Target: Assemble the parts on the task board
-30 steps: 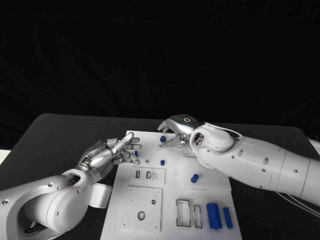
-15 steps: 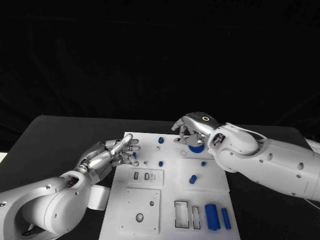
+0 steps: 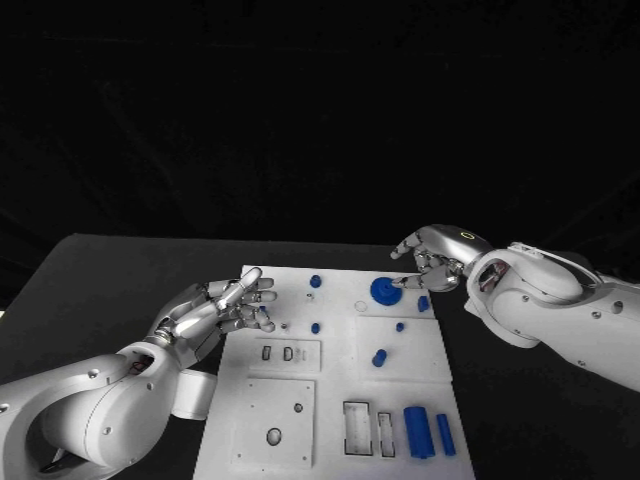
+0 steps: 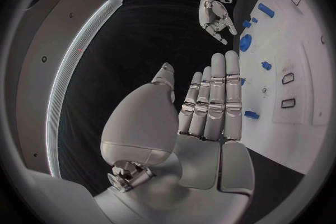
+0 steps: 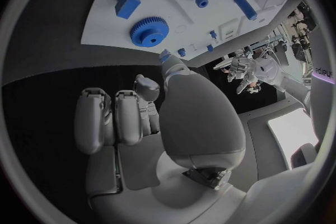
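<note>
The white task board lies in the middle of the black table. A blue gear lies flat near its far edge, also seen in the right wrist view and the left wrist view. My right hand hovers just right of the gear, apart from it, fingers loosely bent and holding nothing. A blue block sits beside the gear. My left hand hovers above the board's left edge, fingers partly bent, with a small blue peg by its fingertips.
Small blue pegs and a short cylinder lie mid-board. Two long blue cylinders stand side by side near the front right corner, next to rectangular slots. Black table runs around the board.
My right hand has moved right and off the far part of the board, leaving the blue gear lying there uncovered. My left hand has stayed in place.
</note>
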